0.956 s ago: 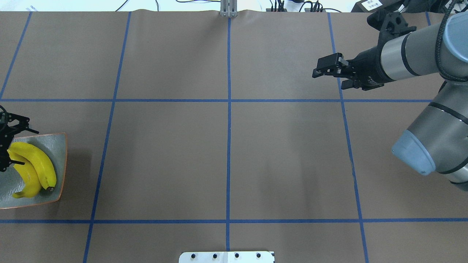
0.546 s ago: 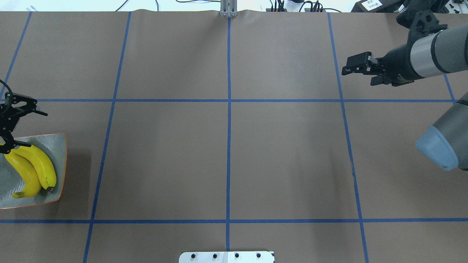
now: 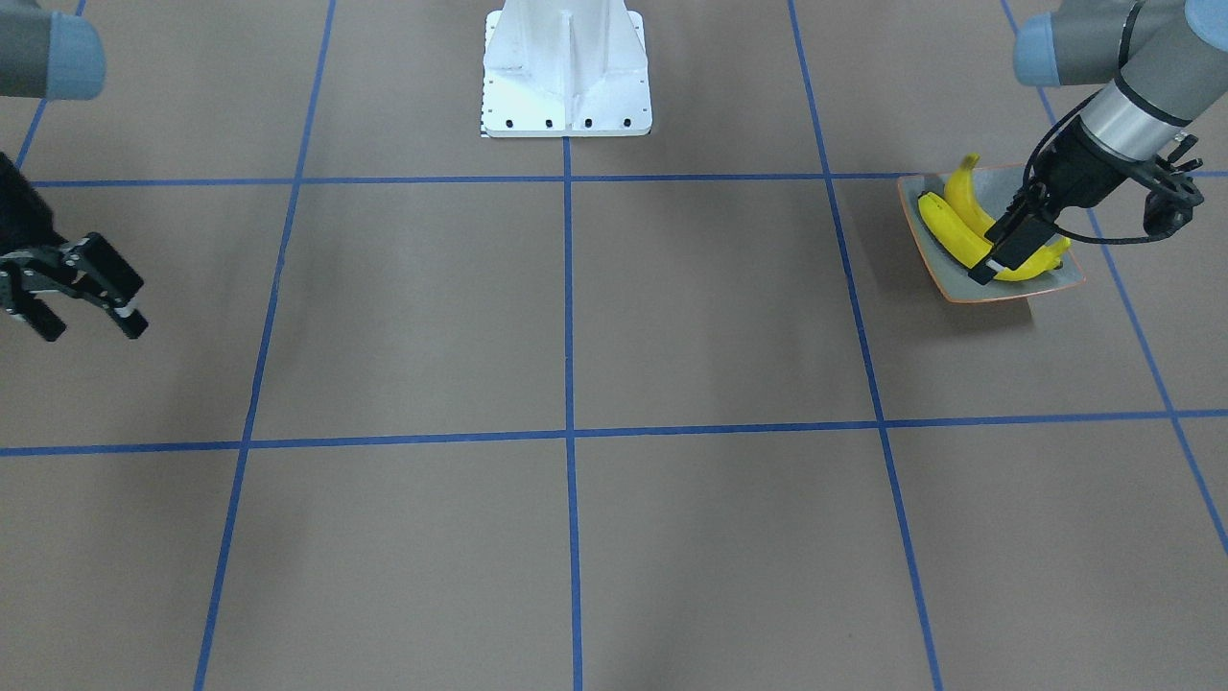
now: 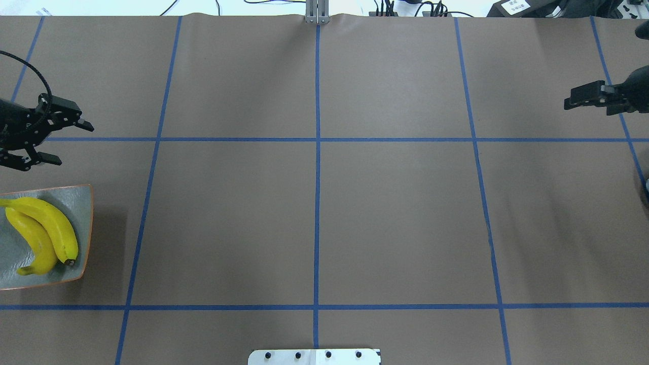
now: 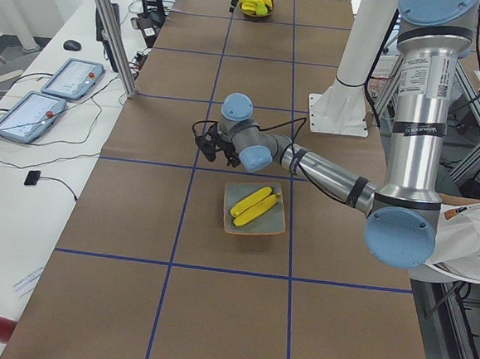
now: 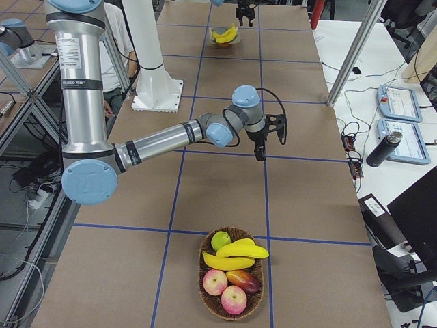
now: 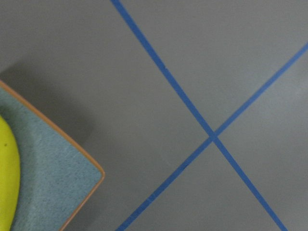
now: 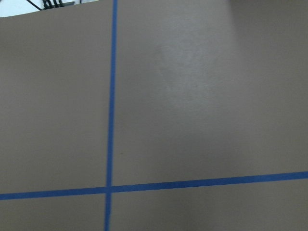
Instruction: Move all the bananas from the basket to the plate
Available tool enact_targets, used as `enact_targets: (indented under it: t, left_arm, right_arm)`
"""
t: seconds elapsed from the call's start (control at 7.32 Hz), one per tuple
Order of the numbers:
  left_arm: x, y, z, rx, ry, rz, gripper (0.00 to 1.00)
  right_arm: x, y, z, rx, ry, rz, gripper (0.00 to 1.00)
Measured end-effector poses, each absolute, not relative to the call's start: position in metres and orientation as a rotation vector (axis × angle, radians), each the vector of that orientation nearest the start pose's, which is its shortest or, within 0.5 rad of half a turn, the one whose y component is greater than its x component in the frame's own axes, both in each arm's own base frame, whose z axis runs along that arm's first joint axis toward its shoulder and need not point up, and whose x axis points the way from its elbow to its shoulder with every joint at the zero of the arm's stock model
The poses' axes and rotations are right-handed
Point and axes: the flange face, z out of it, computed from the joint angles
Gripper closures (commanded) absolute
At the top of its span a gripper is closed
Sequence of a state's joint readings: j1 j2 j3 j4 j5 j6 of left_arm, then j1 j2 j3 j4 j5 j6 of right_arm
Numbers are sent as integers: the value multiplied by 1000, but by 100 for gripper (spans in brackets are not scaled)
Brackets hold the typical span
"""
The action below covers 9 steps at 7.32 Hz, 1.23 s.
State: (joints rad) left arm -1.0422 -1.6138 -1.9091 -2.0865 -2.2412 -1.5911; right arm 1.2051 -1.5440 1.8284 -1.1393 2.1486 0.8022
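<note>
**Two bananas on the plate, two in the basket, both claws holding nothing**

We see the plate (image 4: 81, 200) at the left edge of the surface (image 4: 314, 218), on the half nearer the robot. Two bananas (image 4: 48, 230) lie on it side by side, touching along their length, with their dark tips toward the robot's edge.

The left claw (image 4: 75, 144) hangs above the surface just beyond the plate's far rim, on the side toward the operators' edge. Its fingers are spread wide apart with nothing between them, and it touches neither the plate nor the fruit. The left wrist camera looks down on one orange-rimmed corner of the plate, a sliver of yellow at its edge, and a crossing of blue tape lines (image 7: 211, 137).

The wicker basket (image 6: 203, 283) stands at the opposite, right end of the surface, well apart from the plate. In it, two more bananas (image 6: 235, 256) lie across the top of the fruit, with a green fruit (image 6: 220, 239) behind them and red apples (image 6: 233, 298) in front.

The right claw (image 3: 93, 331) is near the right edge, above bare surface, with its fingers apart and nothing in them. It is well apart from the basket. The white arm mount (image 3: 566, 67) stands at the middle of the robot's edge.
</note>
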Motion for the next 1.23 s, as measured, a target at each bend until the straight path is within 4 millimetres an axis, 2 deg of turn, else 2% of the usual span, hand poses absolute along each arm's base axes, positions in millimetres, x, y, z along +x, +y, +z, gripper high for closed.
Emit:
enact_targets:
  t: [0.27, 0.55, 0.96, 1.23]
  left_arm:
    - [187, -484, 408, -19, 1051, -501, 0]
    - [186, -488, 412, 53, 1025, -369, 0]
    - [185, -492, 410, 84, 1021, -326, 0]
    - [183, -492, 408, 88, 1024, -330, 0]
  right_arm:
    - [-46, -526, 549, 243, -807, 159, 0]
    - [-3, -528, 611, 217, -765, 129, 0]
    - [18, -516, 674, 147, -726, 129, 0]
    - [20, -525, 698, 119, -707, 119, 0]
